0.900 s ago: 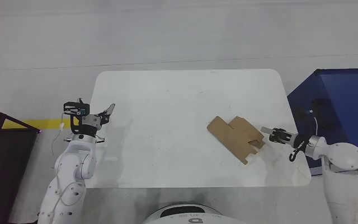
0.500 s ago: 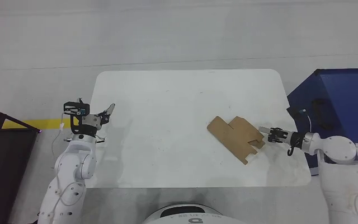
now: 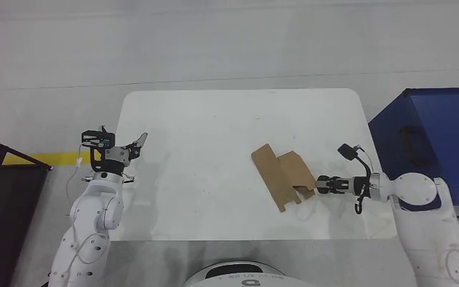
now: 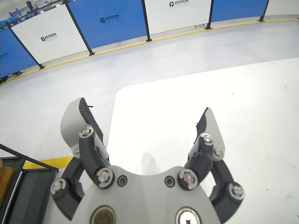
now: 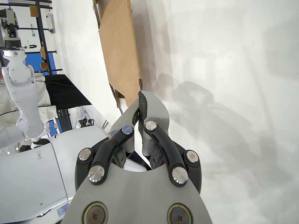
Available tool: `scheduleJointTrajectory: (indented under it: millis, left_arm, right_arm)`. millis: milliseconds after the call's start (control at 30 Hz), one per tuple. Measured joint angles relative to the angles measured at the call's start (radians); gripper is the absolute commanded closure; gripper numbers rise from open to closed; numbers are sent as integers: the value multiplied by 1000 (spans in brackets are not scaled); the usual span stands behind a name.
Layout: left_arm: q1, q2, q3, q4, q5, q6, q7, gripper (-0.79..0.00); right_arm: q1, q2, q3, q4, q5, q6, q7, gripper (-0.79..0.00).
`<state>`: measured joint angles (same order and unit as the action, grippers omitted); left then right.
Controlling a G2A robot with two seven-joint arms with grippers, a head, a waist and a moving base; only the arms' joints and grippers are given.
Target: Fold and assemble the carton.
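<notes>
- Right gripper [image 5: 140,100]: fingers pressed together, tip touching the edge of the cardboard carton [image 3: 276,176]. Can't tell if any cardboard is pinched.
- It has advanced inward from the right side; the carton has slid toward the middle of the white table [image 3: 215,129] and turned.
- Carton is partly opened up, its near panel raised off the table.
- Left gripper [image 4: 144,115]: spread wide, unmoved at the left table edge, well apart from the carton.

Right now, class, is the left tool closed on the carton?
No, the left tool stands open and empty, well away from the carton.
</notes>
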<state>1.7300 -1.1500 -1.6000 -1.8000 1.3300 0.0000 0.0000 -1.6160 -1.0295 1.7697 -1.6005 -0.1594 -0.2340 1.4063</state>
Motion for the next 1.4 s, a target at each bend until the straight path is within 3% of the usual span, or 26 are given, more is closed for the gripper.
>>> scheduleJointTrajectory:
  millis: [333,800,867,933,1033,1267,1400]
  left_arm:
    - [0,0,0,0,0,0,0,-785]
    - [0,0,0,0,0,0,0,-785]
    - [0,0,0,0,0,0,0,-785]
    - [0,0,0,0,0,0,0,-785]
    - [0,0,0,0,0,0,0,-785]
    - [0,0,0,0,0,0,0,-785]
    - [0,0,0,0,0,0,0,-785]
  right_arm:
    - [-26,11,50,8,236,40,23,0]
    - [-54,23,-3,-10,199,46,-38,0]
    - [-53,25,-14,-2,190,61,-46,-563]
    - [-48,27,-28,8,176,74,-53,-686]
    - [-37,29,-46,25,168,77,-60,-742]
    - [37,32,-87,128,180,77,-90,-665]
    - [78,34,-112,162,180,70,-86,-683]
